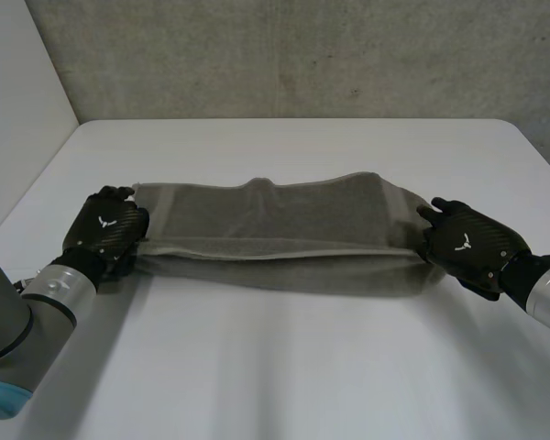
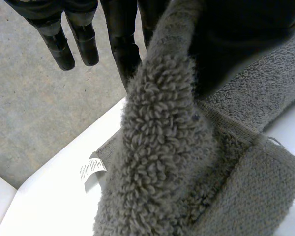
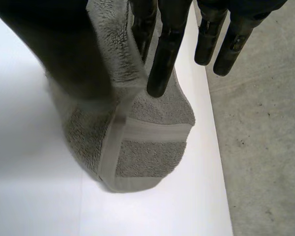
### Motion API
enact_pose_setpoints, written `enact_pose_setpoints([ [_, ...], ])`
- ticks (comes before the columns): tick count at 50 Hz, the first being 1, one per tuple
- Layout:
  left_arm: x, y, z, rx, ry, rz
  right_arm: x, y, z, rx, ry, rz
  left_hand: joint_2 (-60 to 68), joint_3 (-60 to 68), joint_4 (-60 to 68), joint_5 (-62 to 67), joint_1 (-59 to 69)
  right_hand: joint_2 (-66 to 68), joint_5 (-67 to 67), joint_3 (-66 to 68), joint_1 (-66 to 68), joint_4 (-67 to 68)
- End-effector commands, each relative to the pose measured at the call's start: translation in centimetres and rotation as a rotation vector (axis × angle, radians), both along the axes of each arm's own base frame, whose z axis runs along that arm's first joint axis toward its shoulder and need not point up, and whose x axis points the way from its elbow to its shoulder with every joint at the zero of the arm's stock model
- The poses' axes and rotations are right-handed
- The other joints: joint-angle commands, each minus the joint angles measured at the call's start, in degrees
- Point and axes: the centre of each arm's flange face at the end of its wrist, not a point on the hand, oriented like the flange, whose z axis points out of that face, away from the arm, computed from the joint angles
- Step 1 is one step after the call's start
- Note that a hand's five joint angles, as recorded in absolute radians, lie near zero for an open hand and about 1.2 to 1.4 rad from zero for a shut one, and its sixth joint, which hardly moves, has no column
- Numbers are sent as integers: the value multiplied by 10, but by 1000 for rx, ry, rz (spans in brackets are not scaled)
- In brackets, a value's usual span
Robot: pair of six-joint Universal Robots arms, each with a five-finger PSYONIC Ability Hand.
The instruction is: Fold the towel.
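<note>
The grey towel (image 1: 275,229) lies in the middle of the white table (image 1: 284,367), folded in two along its length, with its long axis running straight across from one hand to the other and its short ends pointing at the arms. The left hand (image 1: 105,229) pinches the towel's left end between its thumb and straight fingers (image 2: 123,49), and the right hand (image 1: 463,243) pinches the right end the same way, with the cloth rising between its thumb and fingers (image 3: 162,64). A small white care tag (image 2: 91,169) sticks out from the towel's edge near the left hand, its print too small to read.
</note>
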Motion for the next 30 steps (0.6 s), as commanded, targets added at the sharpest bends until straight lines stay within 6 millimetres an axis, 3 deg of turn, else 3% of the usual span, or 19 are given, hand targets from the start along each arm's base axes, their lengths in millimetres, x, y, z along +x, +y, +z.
enact_pose_setpoints([
  [1,-1,1,0,0,0,-3,-2,-1,0,-65,73,19,28,-30,-34,27,55,171,176,-25,178,-44],
  [3,0,0,0,0,0,-2,-1,-1,1,-70,74,17,28,-30,-34,27,55,171,176,-25,178,-44],
  [4,0,0,0,0,0,0,-2,-2,1,-72,72,14,28,-30,-34,27,55,93,98,-25,100,-44],
  [5,0,0,0,0,0,0,-2,-2,2,-69,67,12,28,-30,-34,27,55,-229,-224,-25,-222,-44],
  [12,0,0,0,0,0,-2,2,2,2,-26,5,28,28,-30,-34,27,55,-424,-419,-25,-417,-44],
  [15,0,0,0,0,0,-2,4,5,2,-8,-15,54,28,-30,-34,27,55,-391,-386,-25,-384,-44],
  [18,0,0,0,0,0,-2,3,5,1,-4,-21,66,28,-30,-34,27,55,-250,-245,-25,-243,-44],
  [27,0,0,-1,2,0,-2,5,5,-5,20,-25,71,28,-30,-34,27,55,-224,-219,-25,-217,-44],
  [30,0,0,-1,2,0,-2,6,5,-9,36,-25,73,28,-30,-34,27,55,-158,-153,-25,-151,-44],
])
